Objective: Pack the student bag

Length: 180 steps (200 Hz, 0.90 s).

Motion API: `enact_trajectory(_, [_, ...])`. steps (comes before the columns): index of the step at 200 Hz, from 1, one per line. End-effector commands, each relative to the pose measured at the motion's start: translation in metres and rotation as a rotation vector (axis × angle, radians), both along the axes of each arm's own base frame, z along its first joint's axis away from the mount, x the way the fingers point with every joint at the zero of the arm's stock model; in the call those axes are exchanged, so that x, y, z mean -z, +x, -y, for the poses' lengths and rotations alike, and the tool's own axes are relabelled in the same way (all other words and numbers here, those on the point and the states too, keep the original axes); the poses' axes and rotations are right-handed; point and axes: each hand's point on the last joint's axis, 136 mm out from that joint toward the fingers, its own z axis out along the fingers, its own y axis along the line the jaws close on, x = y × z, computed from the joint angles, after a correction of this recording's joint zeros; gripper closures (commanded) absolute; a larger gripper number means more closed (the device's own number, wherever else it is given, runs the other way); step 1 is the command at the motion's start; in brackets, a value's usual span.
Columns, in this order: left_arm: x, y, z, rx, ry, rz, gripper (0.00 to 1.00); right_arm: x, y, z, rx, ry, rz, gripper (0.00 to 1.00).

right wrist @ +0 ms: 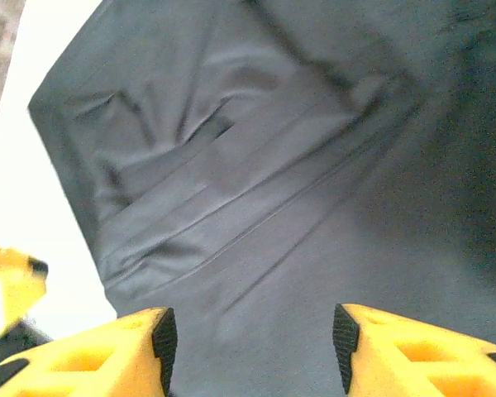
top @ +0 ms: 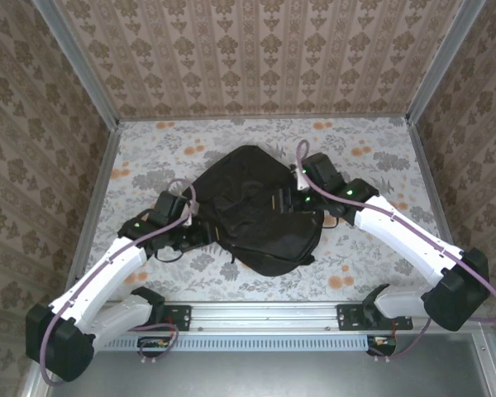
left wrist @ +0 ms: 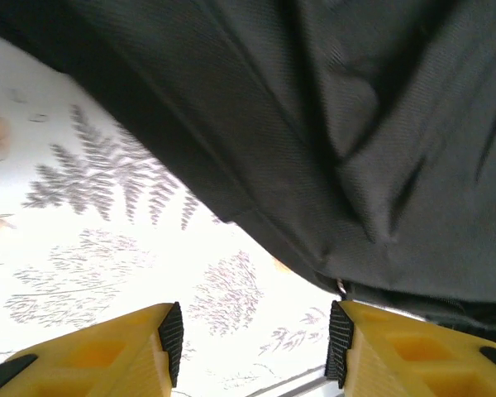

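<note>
1. A desk (top: 372, 248) covered with a pale floral cloth is seen, enclosed by 3 walls (top: 248, 50) papered in a brown damask pattern.
2. 1 student bag (top: 256, 215) is laid flat at about the middle of the desk, between the 2 arms.
3. Its long axis runs from the far wall towards the near edge, leaning slightly right at the near end. A narrower rounded end is pointed at the far wall, and the broader end is turned towards the arm bases.
4. 2 end effectors are counted, each with 2 yellow fingers tipped with black pads.
5. The left end effector (left wrist: 255, 339) is placed at the bag's left edge. Its fingers are held moderately apart, with only patterned cloth seen between them and nothing gripped.
6. The right end effector (right wrist: 252, 343) is held over the bag's right side. Its fingers are likewise spread moderately, with creased black fabric seen beyond the gap and nothing clamped.
</note>
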Motion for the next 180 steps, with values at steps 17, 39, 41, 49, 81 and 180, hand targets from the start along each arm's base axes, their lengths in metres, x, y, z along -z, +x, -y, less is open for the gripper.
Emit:
enact_trajectory(17, [-0.019,0.026,-0.039,-0.234,-0.082,-0.025,0.47,-0.001,-0.059,-0.051,-0.141,0.125,-0.121,0.47])
enact_trajectory(39, [-0.025,0.044,-0.046,-0.29,-0.146,-0.039,0.46,0.003,-0.092,-0.08,-0.132,0.228,-0.188,0.44])
enact_trajectory(41, [-0.027,0.045,-0.046,-0.292,-0.152,-0.036,0.47,0.005,-0.093,-0.08,-0.125,0.225,-0.192,0.44])
enact_trajectory(49, [-0.028,0.052,-0.047,-0.301,-0.167,-0.035,0.46,0.012,-0.1,-0.082,-0.089,0.2,-0.202,0.43])
enact_trajectory(81, [-0.042,0.076,-0.051,-0.34,-0.204,0.005,0.47,0.024,-0.094,-0.073,0.115,0.181,-0.177,0.41])
enact_trajectory(180, [-0.044,0.073,-0.08,-0.413,-0.013,0.042,0.39,0.019,-0.085,0.073,0.616,-0.11,0.037,0.42])
